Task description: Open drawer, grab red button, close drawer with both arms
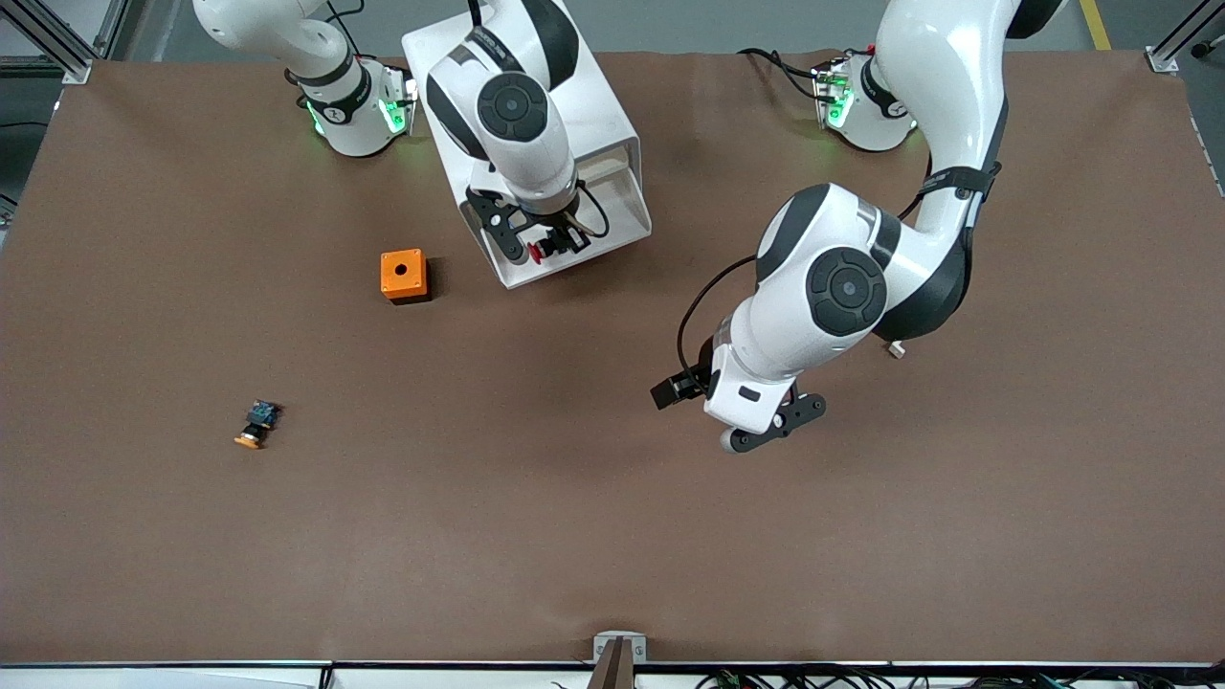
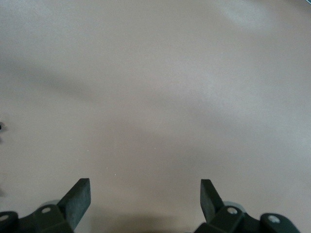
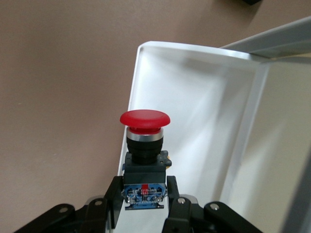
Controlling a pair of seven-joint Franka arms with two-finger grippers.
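Observation:
The white cabinet (image 1: 598, 105) stands between the arm bases, with the drawer (image 1: 617, 215) pulled out toward the front camera. My right gripper (image 1: 550, 244) is over the open drawer's front end, shut on the button (image 1: 538, 252). In the right wrist view the button (image 3: 144, 145) shows a red cap, black body and blue rear block, and the fingers (image 3: 114, 199) clamp the blue block above the white drawer (image 3: 194, 97). My left gripper (image 1: 770, 435) is open and empty over bare table toward the left arm's end. In the left wrist view the left gripper (image 2: 145, 196) has only brown table below it.
An orange cube with a round hole (image 1: 403, 276) sits on the table beside the drawer, toward the right arm's end. A similar button with an orange cap (image 1: 256, 424) lies nearer the front camera, toward the right arm's end.

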